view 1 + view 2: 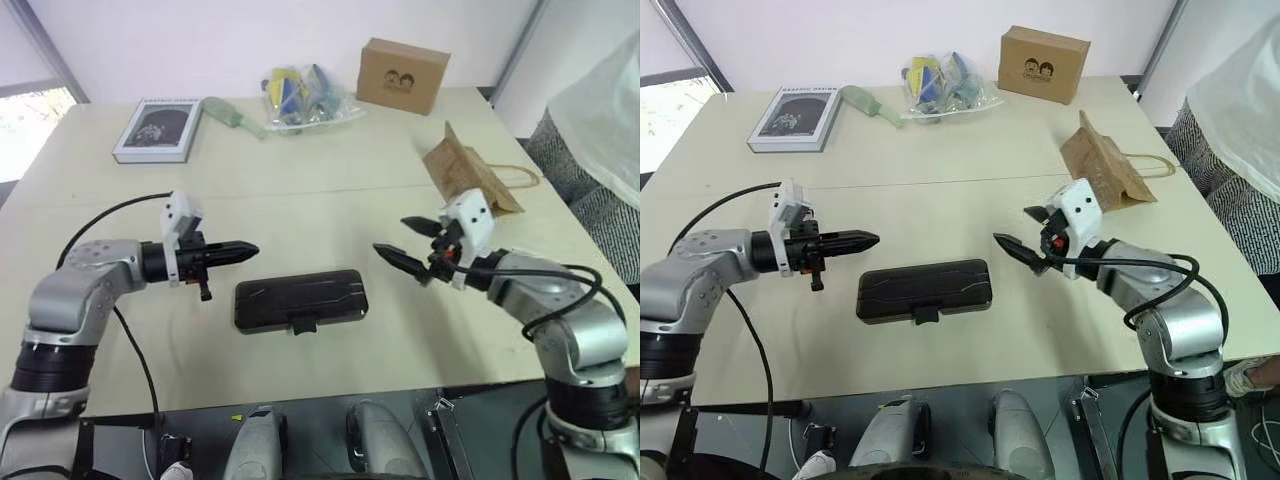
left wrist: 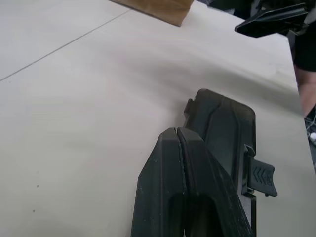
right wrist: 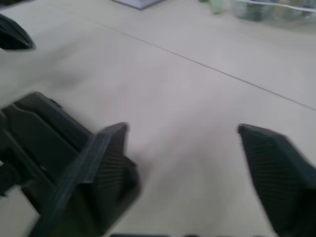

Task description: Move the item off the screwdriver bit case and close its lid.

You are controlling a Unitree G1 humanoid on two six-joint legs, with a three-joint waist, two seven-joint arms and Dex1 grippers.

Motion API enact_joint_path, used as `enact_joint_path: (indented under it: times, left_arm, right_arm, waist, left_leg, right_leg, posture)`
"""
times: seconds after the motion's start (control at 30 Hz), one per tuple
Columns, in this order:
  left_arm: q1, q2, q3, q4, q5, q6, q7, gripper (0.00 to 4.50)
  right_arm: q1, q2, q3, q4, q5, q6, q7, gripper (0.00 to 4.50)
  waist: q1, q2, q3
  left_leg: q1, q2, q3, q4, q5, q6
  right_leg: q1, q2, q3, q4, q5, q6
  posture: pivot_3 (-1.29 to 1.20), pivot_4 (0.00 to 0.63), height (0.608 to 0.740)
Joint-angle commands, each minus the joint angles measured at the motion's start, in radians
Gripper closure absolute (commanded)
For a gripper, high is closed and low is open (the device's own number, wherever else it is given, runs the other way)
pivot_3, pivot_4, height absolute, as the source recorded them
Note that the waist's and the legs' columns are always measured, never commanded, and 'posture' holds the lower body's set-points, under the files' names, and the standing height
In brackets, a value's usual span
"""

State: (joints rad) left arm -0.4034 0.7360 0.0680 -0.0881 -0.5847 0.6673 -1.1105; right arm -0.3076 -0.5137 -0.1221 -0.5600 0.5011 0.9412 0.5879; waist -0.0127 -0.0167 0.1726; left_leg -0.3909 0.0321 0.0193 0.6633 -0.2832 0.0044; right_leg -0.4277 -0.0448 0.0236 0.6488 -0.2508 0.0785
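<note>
Creased kraft paper bag (image 1: 466, 170) lies apart from closed, rounded-corner plastic case (image 1: 300, 300).

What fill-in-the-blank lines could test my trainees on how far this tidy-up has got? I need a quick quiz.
1. The lid of the screwdriver bit case is ____.
2. The kraft paper bag lies on the ____, apart from the case.
3. The left gripper has its jaws ____.
4. The right gripper has its jaws ____.

Missing words: closed; table; shut; open
</note>
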Motion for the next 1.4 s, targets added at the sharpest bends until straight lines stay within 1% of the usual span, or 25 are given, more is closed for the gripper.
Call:
enact_joint_path:
  times: [0.03, 0.13, 0.27, 0.4, 0.57, 0.67, 0.8, 0.9, 0.97, 1.17, 1.4]
  left_arm:
    - [-0.029, -0.011, -0.016, -0.008, -0.001, -0.017, -0.010, 4.50]
    - [-0.056, -0.020, -0.047, 0.013, 0.019, -0.037, -0.026, 4.50]
    - [-0.115, -0.036, -0.106, 0.086, 0.061, -0.083, -0.067, 4.50]
    - [-0.205, -0.082, -0.154, 0.269, 0.153, -0.192, -0.082, 4.50]
    - [-0.359, -0.168, -0.195, 0.577, 0.278, -0.363, -0.070, 4.50]
    - [-0.447, -0.220, -0.230, 0.749, 0.348, -0.463, -0.092, 4.50]
    - [-0.513, -0.270, -0.255, 0.893, 0.408, -0.555, -0.134, 4.50]
    - [-0.526, -0.286, -0.262, 0.942, 0.437, -0.599, -0.171, 4.50]
    - [-0.526, -0.289, -0.264, 0.947, 0.446, -0.607, -0.197, 4.50]
    - [-0.521, -0.289, -0.256, 0.947, 0.466, -0.621, -0.227, 4.50]
    - [-0.522, -0.320, -0.257, 0.944, 0.476, -0.630, -0.224, 4.50]
  right_arm:
    - [0.002, 0.034, -0.039, -0.091, 0.114, 0.083, -0.039, 2.98]
    - [-0.010, 0.050, -0.058, -0.115, 0.204, 0.156, -0.058, 4.48]
    - [-0.022, 0.019, -0.019, -0.149, 0.325, 0.203, -0.003, 4.48]
    - [-0.050, 0.007, 0.031, -0.127, 0.393, 0.221, 0.027, 4.48]
    - [-0.076, -0.004, 0.128, -0.058, 0.375, 0.205, 0.057, 4.48]
    - [-0.097, 0.020, 0.203, 0.022, 0.349, 0.204, 0.057, 4.48]
    - [-0.113, 0.044, 0.295, 0.089, 0.312, 0.203, 0.053, 4.48]
    - [-0.118, 0.052, 0.352, 0.120, 0.266, 0.202, 0.034, 4.48]
    - [-0.114, 0.053, 0.368, 0.125, 0.257, 0.208, 0.030, 4.48]
    - [-0.094, 0.049, 0.388, 0.098, 0.266, 0.234, 0.033, 4.48]
    - [-0.084, 0.052, 0.404, 0.091, 0.259, 0.247, 0.024, 4.48]
  waist:
    - [0.000, 0.000, 0.000]
    - [0.000, 0.000, 0.000]
    - [0.000, 0.000, 0.000]
    - [-0.002, 0.000, 0.000]
    - [0.000, 0.000, 0.000]
    - [0.000, -0.001, 0.000]
    - [-0.002, -0.001, 0.000]
    - [-0.005, -0.001, 0.000]
    - [-0.004, -0.001, 0.000]
    - [-0.001, -0.001, 0.000]
    - [-0.002, -0.001, 0.000]
  left_leg:
    - [0.000, 0.000, 0.000, 0.000, 0.000, 0.000]
    - [0.000, 0.000, 0.000, 0.000, 0.000, 0.000]
    - [0.000, 0.000, 0.000, 0.000, 0.000, 0.000]
    - [0.000, 0.000, 0.000, 0.000, 0.000, 0.000]
    - [-0.001, 0.000, 0.000, 0.000, 0.000, 0.000]
    - [-0.001, -0.001, 0.000, 0.001, 0.000, 0.000]
    - [-0.001, -0.001, 0.000, 0.001, 0.000, 0.001]
    - [-0.001, -0.001, 0.000, 0.001, -0.001, 0.002]
    - [-0.001, 0.000, 0.000, 0.001, -0.001, 0.002]
    - [-0.002, 0.000, -0.001, 0.001, -0.001, 0.002]
    - [-0.002, 0.000, -0.001, 0.001, -0.001, 0.002]
  right_leg:
    - [0.000, 0.000, 0.000, 0.000, 0.000, 0.000]
    - [0.000, 0.000, 0.000, 0.000, 0.000, 0.000]
    - [0.000, 0.000, 0.000, 0.000, 0.000, 0.000]
    - [0.000, 0.001, 0.000, 0.000, 0.000, 0.000]
    - [0.000, 0.001, 0.000, -0.001, 0.000, 0.000]
    - [0.000, 0.001, 0.000, -0.001, 0.000, 0.000]
    - [0.000, 0.001, 0.000, 0.000, 0.000, 0.000]
    - [-0.001, 0.001, 0.000, 0.000, 0.000, 0.000]
    - [-0.001, 0.002, -0.001, 0.000, 0.000, 0.000]
    - [-0.001, 0.001, -0.001, 0.000, 0.000, 0.000]
    - [-0.001, 0.001, -0.001, 0.000, 0.000, 0.000]
  posture:
    - [0.00, 0.150, 0.740]
    - [0.00, 0.150, 0.740]
    - [0.00, 0.150, 0.740]
    - [0.00, 0.150, 0.740]
    - [0.00, 0.150, 0.740]
    - [0.00, 0.150, 0.740]
    - [0.00, 0.150, 0.740]
    - [0.00, 0.150, 0.740]
    - [0.00, 0.150, 0.740]
    - [0.00, 0.150, 0.740]
    - [0.00, 0.150, 0.740]
